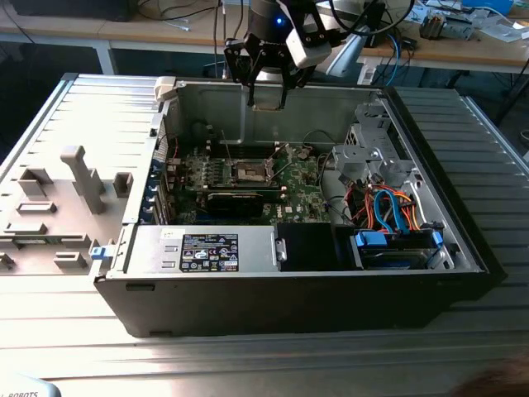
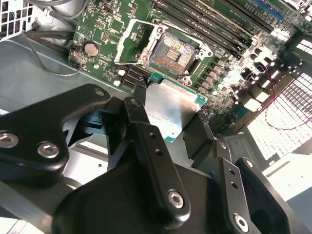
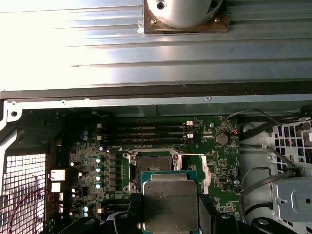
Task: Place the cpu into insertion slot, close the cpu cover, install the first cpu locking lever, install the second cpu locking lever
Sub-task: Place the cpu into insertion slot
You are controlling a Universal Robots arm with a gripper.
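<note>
My gripper [image 1: 269,93] hangs above the open computer case, near its back wall, shut on the cpu [image 1: 269,98]. Both wrist views show the cpu [image 2: 171,108] [image 3: 170,202], a square chip with a dull grey metal top and a green edge, clamped between the two black fingers [image 2: 141,122] by its sides. Beneath it on the green board lies the insertion slot [image 2: 173,52] [image 3: 152,161] [image 1: 250,171], uncovered, with its contact field bare. The cpu cover [image 2: 127,43] [image 3: 204,168], a silvery frame, stands swung up at one side of the slot.
A black card [image 1: 235,201] and a row of memory slots [image 3: 146,134] flank the socket. The grey power supply [image 1: 207,252] and a drive bay with blue and orange cables [image 1: 397,240] sit along the case front. A grey moulded panel [image 1: 58,198] lies at the exterior view's left.
</note>
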